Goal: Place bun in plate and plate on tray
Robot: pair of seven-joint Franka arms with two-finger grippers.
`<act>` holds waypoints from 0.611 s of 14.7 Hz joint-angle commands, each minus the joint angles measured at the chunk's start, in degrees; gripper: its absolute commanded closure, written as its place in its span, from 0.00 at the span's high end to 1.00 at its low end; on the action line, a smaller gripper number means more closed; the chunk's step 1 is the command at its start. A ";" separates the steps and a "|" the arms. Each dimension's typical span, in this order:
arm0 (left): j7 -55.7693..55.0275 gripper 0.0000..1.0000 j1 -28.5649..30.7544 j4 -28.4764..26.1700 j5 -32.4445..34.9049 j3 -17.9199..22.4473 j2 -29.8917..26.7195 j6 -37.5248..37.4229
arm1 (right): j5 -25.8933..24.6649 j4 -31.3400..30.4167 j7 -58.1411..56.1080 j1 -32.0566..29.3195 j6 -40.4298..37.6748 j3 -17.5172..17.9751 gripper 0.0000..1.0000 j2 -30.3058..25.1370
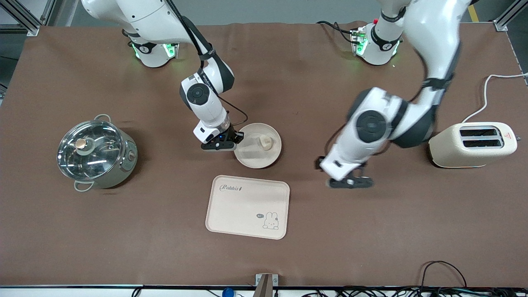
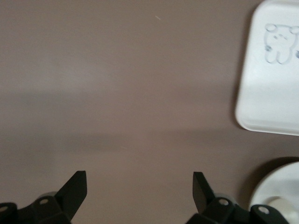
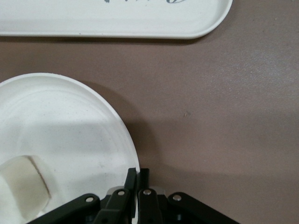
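The round cream plate [image 1: 251, 157] rests on the table, farther from the front camera than the tray [image 1: 247, 206]. The pale bun [image 1: 266, 142] lies in it, toward the left arm's end. My right gripper [image 1: 235, 139] is shut on the plate's rim at the side toward the right arm's end. In the right wrist view the fingers [image 3: 138, 173] pinch the rim of the plate [image 3: 70, 121], with the bun [image 3: 21, 186] inside and the tray [image 3: 117, 18] close by. My left gripper [image 1: 350, 182] hangs open over bare table; its wrist view shows wide-apart fingers [image 2: 138, 182], the tray [image 2: 275, 84] and the plate's edge [image 2: 280, 198].
A steel pot with a glass lid [image 1: 95, 152] stands toward the right arm's end. A cream toaster [image 1: 472, 144] with a white cable stands toward the left arm's end. The tray's "Rabbit" lettering faces the plate.
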 commanded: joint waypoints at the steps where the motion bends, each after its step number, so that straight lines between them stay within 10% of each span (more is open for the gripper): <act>1: 9.24 1.00 4.70 -1.11 0.98 -0.69 -5.31 -4.79 | 0.62 -1.01 0.46 -0.19 1.44 0.19 0.00 0.40; 9: 26.14 1.00 16.57 1.43 -1.55 -4.56 -19.29 -20.77 | 2.81 -0.66 0.55 -1.95 -1.37 0.46 0.00 -4.87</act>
